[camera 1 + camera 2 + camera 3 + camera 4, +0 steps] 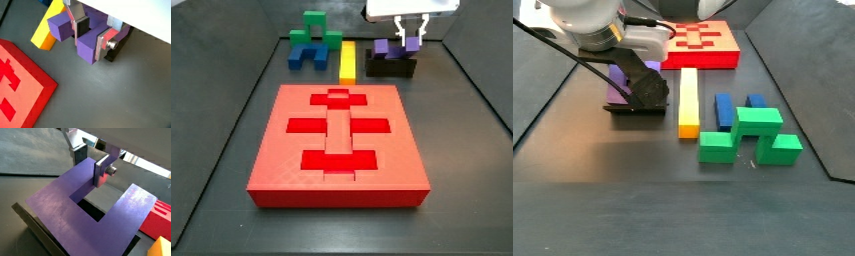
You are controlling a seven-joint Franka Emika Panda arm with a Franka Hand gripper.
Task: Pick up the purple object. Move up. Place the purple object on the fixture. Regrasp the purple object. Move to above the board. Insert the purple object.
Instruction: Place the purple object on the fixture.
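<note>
- Scanning from the biggest piece, we see the board (338,140) with its recesses empty, so insertion is left.
- We see the fixture (393,68) carrying the purple object (385,47).
- We judge the end effector (90,36) clamped on one prong there, the regrasp seemingly underway.

Yellow bar (349,60) lies beside green block (313,28) and blue block (301,55).
</note>
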